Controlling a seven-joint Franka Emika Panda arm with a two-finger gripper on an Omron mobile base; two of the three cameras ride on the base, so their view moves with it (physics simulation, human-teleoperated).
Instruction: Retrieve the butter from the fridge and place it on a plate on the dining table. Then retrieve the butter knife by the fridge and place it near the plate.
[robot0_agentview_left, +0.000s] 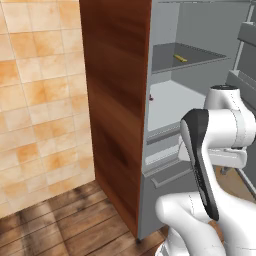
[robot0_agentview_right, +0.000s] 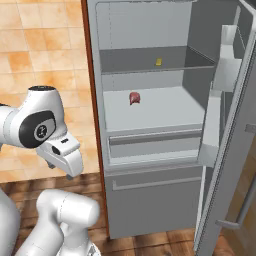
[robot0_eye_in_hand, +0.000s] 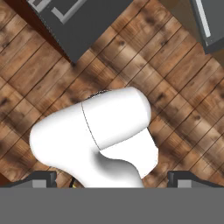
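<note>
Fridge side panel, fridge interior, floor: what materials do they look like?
Side panel: glossy reddish-brown wood veneer, judging by its slanting grain. Fridge interior: matte pale grey, probably plastic; plain and untextured. Floor: wood planks, knotty grain, visible seams. All rendered, so tentative.

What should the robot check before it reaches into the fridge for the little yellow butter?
1. Tall grey fridge door open: ok, it is swung wide to the right.
2. Small yellow butter stick found: ok, it lies on the upper shelf.
3. Path to the butter free: ok, nothing stands in front of it; a small red thing sits on the shelf below.
4. Two-finger gripper open: ok, the finger tips sit wide apart with nothing between them.
5. Gripper aimed at the shelf: not ok, it points down at the brown wooden floor.
</note>
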